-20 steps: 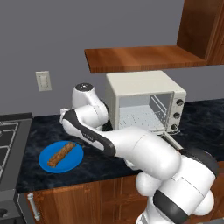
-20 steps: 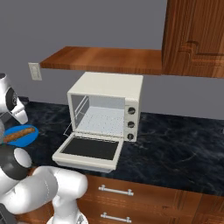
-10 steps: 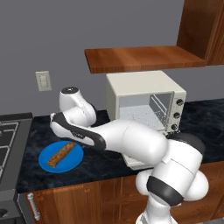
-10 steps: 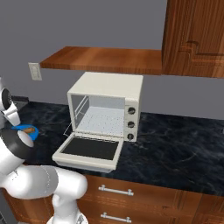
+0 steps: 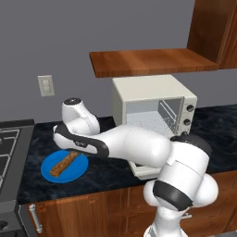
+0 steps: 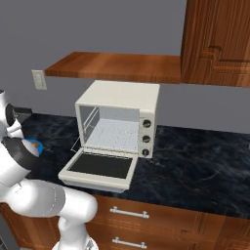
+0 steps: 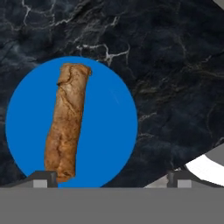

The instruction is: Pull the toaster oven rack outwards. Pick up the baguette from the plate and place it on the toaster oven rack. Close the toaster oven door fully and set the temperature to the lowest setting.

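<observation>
The baguette [image 7: 66, 122] lies lengthwise on the blue plate [image 7: 109, 127], left of the plate's middle. My gripper [image 7: 111, 179] hangs open above the plate's near edge, its fingertips [image 7: 43, 177] wide apart; the baguette's near end sits beside the left tip, untouched. On the counter's left part, the plate [image 5: 76, 170] and baguette [image 5: 64, 163] rest under my bent arm. The toaster oven [image 6: 124, 105] stands with its door [image 6: 100, 167] folded down flat. The rack [image 6: 116, 135] lies in the cavity, its front wire at the opening.
A stove [image 5: 7, 148] borders the counter on the left. A wooden shelf [image 6: 117, 66] hangs just above the oven, with a wall cabinet [image 6: 217, 39] to its right. Three knobs [image 6: 145, 139] run down the oven's right side. Dark marble counter [image 6: 195, 166] stretches right of the oven.
My arm has swung left, away from the oven front, and the hand has come over the plate. The oven, its door and the baguette have stayed put.
</observation>
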Robot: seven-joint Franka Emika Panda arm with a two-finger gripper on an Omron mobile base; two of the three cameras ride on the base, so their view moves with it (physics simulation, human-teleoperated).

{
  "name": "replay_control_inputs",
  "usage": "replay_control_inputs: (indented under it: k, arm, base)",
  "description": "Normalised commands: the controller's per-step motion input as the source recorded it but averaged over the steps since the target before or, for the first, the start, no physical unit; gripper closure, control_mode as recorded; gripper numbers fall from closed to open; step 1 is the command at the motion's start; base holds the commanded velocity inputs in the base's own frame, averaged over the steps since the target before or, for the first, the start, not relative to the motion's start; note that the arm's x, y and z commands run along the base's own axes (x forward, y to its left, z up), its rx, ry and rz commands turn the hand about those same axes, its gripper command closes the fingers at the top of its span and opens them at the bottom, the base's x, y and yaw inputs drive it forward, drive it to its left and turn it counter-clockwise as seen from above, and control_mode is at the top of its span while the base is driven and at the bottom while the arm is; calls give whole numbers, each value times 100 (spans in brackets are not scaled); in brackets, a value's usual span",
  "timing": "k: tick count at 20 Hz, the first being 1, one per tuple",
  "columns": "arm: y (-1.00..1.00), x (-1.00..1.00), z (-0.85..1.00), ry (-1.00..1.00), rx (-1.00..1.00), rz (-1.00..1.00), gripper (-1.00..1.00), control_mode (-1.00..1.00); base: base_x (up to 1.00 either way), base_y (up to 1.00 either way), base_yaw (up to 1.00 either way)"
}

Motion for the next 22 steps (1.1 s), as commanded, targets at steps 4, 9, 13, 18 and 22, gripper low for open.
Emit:
replay_control_inputs:
  k: [4, 9, 13, 18, 22]
  arm:
    - [6, 23, -34, 3, 0, 0, -100, -100]
    - [19, 28, -22, 1, 0, 0, -100, -100]
    - [17, 22, -14, 0, 0, 0, -100, -100]
    - [9, 18, -17, 4, -1, 0, -100, -100]
    - [14, 26, -26, 3, -3, 0, -100, -100]
  base:
    - [0, 0, 0]
    - [0, 0, 0]
    - [0, 0, 0]
    - [0, 0, 0]
    - [0, 0, 0]
